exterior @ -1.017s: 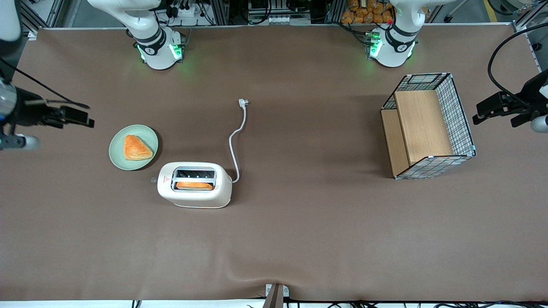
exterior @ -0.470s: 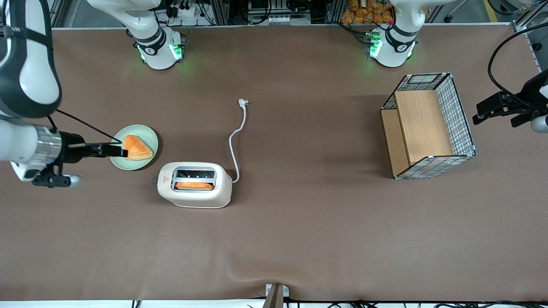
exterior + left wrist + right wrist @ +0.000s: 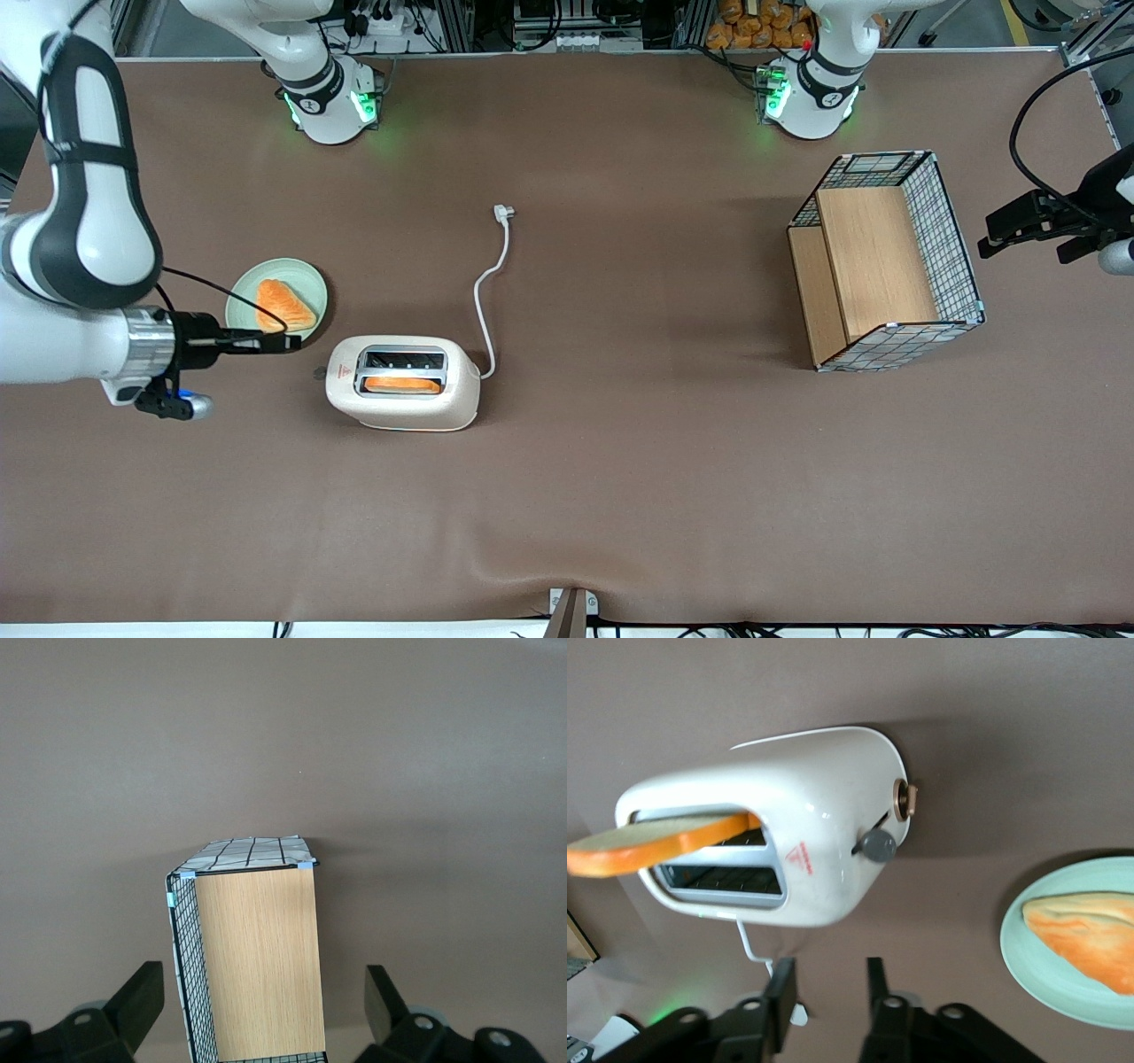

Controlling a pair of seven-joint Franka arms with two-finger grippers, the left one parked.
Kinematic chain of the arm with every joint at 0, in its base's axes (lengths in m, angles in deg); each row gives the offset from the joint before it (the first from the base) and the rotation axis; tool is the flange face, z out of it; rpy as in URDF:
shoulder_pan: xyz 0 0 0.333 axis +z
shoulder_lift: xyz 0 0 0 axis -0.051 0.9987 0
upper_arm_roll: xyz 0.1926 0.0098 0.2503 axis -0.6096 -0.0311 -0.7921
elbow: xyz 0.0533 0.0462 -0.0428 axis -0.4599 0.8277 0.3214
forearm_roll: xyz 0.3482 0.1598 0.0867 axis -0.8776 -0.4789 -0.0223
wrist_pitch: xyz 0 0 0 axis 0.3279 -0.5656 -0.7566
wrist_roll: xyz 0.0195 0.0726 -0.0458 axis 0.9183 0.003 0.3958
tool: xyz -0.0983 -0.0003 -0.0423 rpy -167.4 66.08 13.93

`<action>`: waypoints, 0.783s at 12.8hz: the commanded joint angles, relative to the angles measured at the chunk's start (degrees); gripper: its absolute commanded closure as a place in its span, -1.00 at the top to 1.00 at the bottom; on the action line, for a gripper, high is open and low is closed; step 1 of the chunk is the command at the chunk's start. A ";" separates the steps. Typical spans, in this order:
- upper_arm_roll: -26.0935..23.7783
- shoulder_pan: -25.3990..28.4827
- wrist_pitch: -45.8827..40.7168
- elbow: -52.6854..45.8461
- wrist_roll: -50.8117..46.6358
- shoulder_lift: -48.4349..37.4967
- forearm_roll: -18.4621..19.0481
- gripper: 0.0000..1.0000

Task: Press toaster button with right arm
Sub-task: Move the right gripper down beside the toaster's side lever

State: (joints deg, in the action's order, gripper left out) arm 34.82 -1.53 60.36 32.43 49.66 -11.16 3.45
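The cream-white toaster (image 3: 403,383) stands mid-table with an orange toast slice in the slot nearer the front camera. The toaster button (image 3: 317,373) is a small grey nub on the narrow end that faces the working arm. My right arm's gripper (image 3: 285,341) hovers over the near rim of the green plate (image 3: 239,297), a short way from that narrow end and not touching it. In the right wrist view the toaster (image 3: 797,815) and the toaster button (image 3: 879,845) lie ahead of the gripper (image 3: 829,967). Its jaws stand a narrow gap apart with nothing between them.
A copper knob (image 3: 904,800) sits beside the grey nub. The plate holds a triangular pastry (image 3: 283,306). The white cord (image 3: 485,288) runs from the toaster to its plug (image 3: 503,211). A wire basket with wooden panels (image 3: 886,261) stands toward the parked arm's end.
The right arm has swung in from the table's end toward the toaster and nearer the front camera. Its gripper now points at the toaster's narrow end.
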 commanded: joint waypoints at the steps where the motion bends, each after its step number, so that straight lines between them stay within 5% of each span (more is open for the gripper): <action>1: 0.03 0.19 1.45 -0.58 0.56 1.49 -1.76 -1.00; 10: 0.03 0.98 6.63 0.30 0.64 6.94 -3.52 -1.00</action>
State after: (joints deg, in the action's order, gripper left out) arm 34.70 -0.82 65.55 32.49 49.67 -5.22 1.35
